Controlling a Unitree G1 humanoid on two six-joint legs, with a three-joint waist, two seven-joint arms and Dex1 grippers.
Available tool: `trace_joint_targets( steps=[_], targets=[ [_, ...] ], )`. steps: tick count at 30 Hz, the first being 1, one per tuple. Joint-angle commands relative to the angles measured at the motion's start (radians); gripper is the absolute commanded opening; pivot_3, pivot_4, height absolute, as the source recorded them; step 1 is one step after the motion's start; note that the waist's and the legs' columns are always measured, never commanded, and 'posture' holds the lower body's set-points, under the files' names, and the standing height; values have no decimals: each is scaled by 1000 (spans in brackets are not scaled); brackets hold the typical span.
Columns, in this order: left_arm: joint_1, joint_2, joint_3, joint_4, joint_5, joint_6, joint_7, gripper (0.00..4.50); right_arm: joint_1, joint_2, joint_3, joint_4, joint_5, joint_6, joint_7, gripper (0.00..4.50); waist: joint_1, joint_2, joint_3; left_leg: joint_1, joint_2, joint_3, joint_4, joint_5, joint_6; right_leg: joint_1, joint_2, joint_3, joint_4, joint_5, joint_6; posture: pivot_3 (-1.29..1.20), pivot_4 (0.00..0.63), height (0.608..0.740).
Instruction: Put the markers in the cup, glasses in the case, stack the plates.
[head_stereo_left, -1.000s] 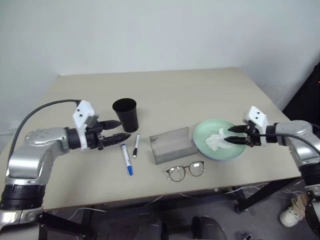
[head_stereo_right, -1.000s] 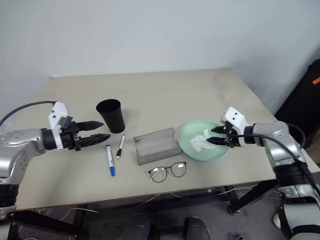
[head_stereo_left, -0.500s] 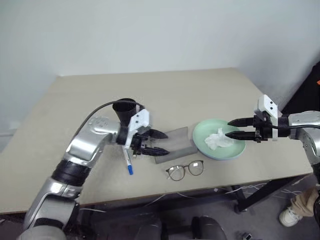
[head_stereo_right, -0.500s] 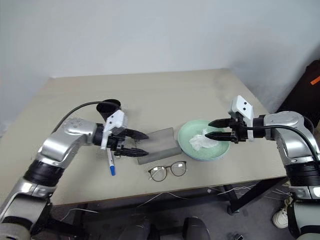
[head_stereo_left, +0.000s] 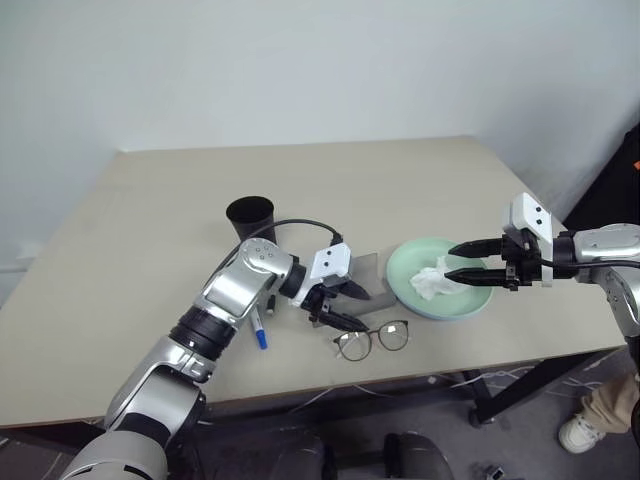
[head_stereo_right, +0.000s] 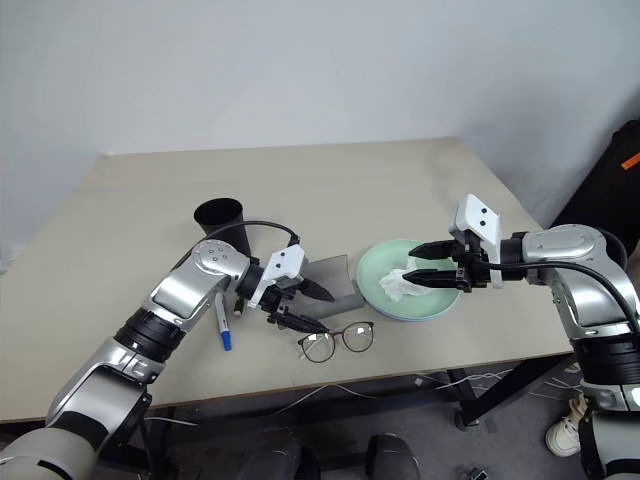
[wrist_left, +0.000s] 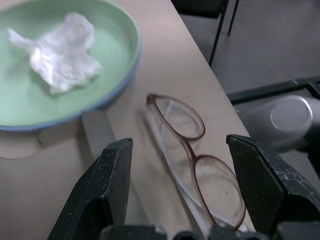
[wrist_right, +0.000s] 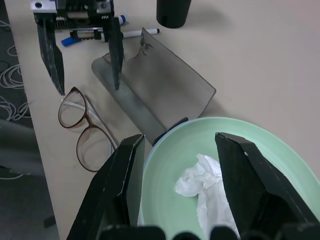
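The round-lensed, thin dark-framed glasses lie folded open near the front edge of the beige bench, just in front of the open grey felt-like case. The left tool hovers at their left end, fingers apart, holding nothing. Behind it lie the blue-capped white marker and the black-capped one, near the black tapered cup. Right of the case, the mint green plate sits on the light blue one and holds crumpled white tissue; the right tool hangs over it, fingers apart and empty.
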Motion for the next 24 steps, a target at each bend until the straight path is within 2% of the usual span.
trace_joint_targets(
  steps=[1,24],
  targets=[
    [-20,-16,-7,-21,18,-15,-7,3159,-2,-12,-39,-41,25,5,-12,2410,1,0,0,0,0,0,0,0,0,0,0,0,0,0,0,0,0,723],
    [55,-91,-78,-97,159,57,173,3159,28,1,-38,-65,47,17,-58,2410,1,0,0,0,0,0,1,-1,2,0,0,0,0,0,0,0,0,723]
  ],
)
